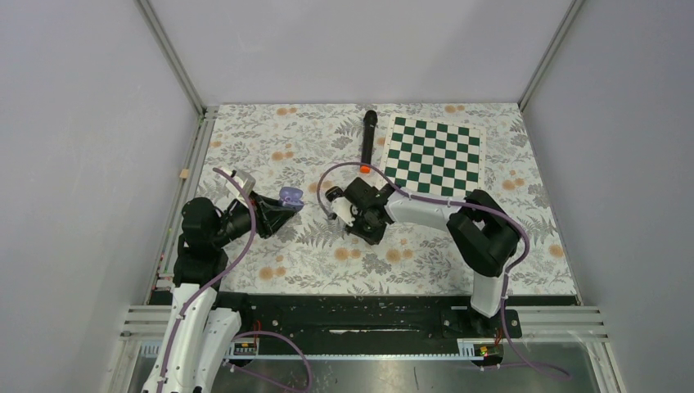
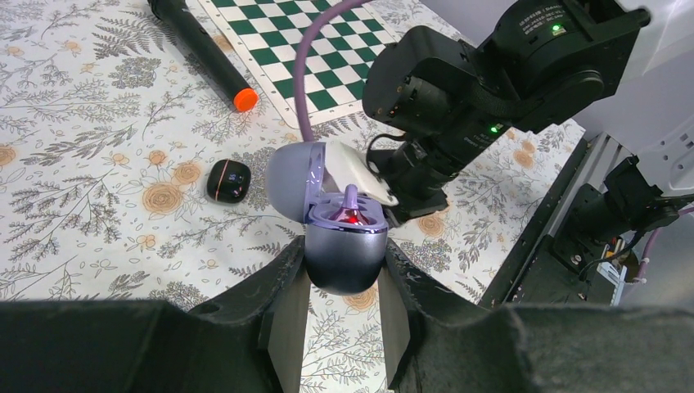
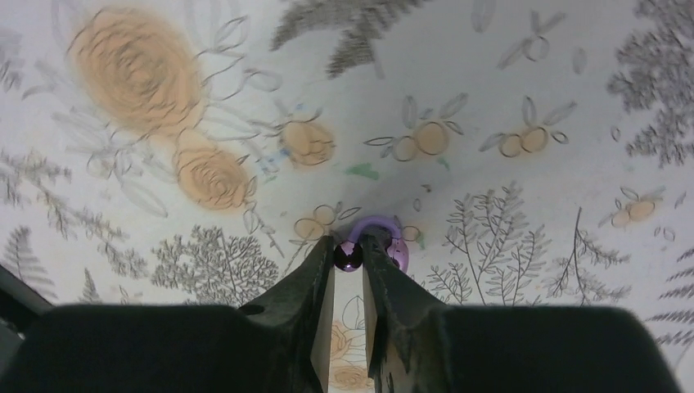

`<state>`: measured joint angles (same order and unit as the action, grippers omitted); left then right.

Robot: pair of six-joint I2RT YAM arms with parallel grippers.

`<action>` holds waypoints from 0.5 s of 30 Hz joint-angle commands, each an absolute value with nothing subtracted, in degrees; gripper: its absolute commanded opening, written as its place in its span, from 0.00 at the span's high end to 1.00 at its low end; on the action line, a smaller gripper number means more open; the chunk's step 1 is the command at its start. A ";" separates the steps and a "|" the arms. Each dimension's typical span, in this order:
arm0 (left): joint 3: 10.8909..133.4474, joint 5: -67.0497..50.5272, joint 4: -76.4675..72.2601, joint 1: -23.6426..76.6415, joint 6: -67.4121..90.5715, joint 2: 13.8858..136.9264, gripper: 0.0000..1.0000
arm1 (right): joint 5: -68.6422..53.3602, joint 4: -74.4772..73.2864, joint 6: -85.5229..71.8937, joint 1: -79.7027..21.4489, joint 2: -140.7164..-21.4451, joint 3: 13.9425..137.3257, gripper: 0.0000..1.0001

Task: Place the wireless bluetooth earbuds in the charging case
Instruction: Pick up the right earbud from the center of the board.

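Right gripper [image 3: 350, 246] pinches lilac bud [image 3: 350, 257]; open case [image 2: 344, 246] sits just to its left.
Left gripper [image 2: 345, 255] clamps the case, lid [image 2: 290, 180] back, mouth up; I judge my move runs leftward.

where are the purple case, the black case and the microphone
purple case [image 2: 344, 258]: left wrist view, lower shell
black case [image 2: 227, 180]: left wrist view, its lid
microphone [image 2: 200, 52]: left wrist view, black shaft
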<state>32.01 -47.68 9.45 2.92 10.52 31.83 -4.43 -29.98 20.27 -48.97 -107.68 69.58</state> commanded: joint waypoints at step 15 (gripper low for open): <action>34.95 -47.72 8.85 2.08 9.40 31.68 1.00 | -21.47 -29.10 84.76 -49.30 -75.02 45.45 0.53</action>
